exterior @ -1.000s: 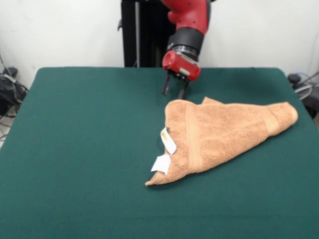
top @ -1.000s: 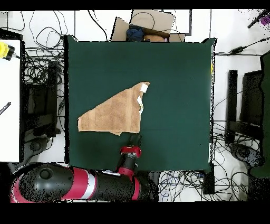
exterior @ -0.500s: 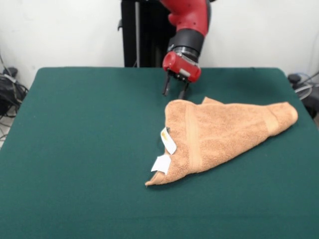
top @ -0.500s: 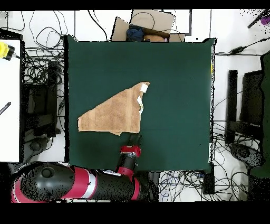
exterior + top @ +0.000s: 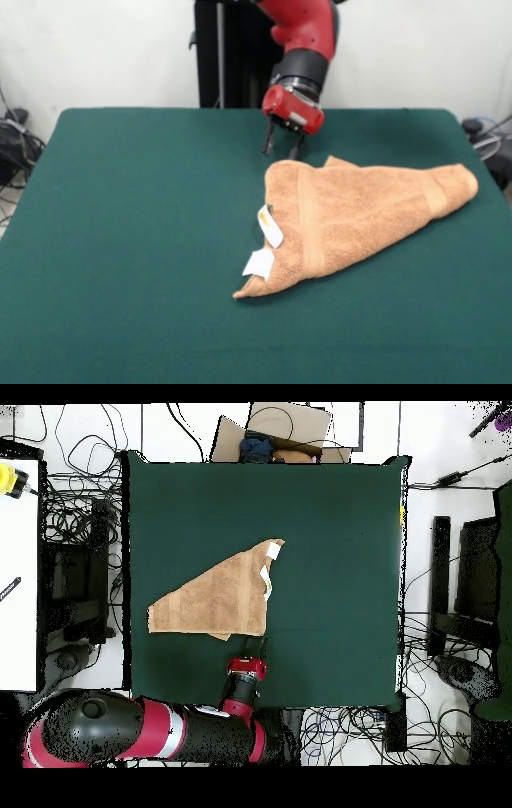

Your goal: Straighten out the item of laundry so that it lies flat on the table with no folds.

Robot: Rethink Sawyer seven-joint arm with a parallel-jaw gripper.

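Observation:
The item of laundry (image 5: 360, 214) is an orange-tan terry towel folded over into a rough triangle on the green table (image 5: 128, 240). Two white tags (image 5: 266, 240) stick out at its near left edge. In the overhead view the towel (image 5: 215, 596) lies left of the table's middle, with its tags (image 5: 270, 554) at the upper tip. My gripper (image 5: 281, 150) hangs just behind the towel's far left corner, open, its two dark fingers apart with nothing between them. From above, the gripper (image 5: 250, 651) sits just below the towel's lower right corner.
Cables and dark equipment (image 5: 75, 584) crowd the floor on both sides of the table. A cardboard box (image 5: 275, 434) sits beyond the table's top edge in the overhead view. A white surface (image 5: 18, 564) stands at the left.
The gripper has drifted very slightly to the right in the front view. The towel has not moved.

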